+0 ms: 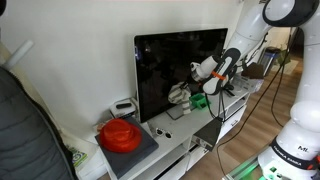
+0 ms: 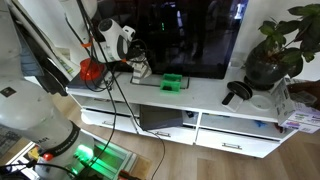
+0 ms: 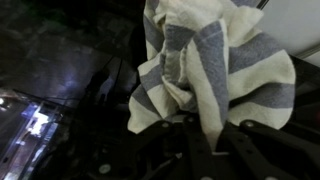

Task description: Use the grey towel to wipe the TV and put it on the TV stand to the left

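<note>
The gripper held the soft grey-striped towel clamped tight, near the glossy black flat-screen TV. Light, flat strokes looked wisest.

A plain white wall meets a wooden floor (warm brown planks), potted plant nearby.

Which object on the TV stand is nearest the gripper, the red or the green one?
The small green object, close beside the gripper holding the grey towel; the red one sits much farther away.
</note>
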You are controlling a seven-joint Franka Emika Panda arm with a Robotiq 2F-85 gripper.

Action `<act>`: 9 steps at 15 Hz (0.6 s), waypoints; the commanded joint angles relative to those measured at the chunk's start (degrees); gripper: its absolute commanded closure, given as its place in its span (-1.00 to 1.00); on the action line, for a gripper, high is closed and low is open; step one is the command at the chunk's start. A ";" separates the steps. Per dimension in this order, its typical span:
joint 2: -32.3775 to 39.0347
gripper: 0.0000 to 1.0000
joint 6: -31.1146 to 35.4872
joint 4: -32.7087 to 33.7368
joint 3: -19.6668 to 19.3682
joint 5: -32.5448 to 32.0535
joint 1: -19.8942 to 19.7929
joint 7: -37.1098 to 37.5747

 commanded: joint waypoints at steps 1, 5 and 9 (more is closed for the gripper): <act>4.38 0.96 1.73 3.24 -0.54 3.17 0.94 -2.36; 8.43 0.96 2.43 5.64 -4.49 6.77 5.70 -2.41; 11.34 0.96 3.99 6.97 -5.99 11.42 7.36 -3.47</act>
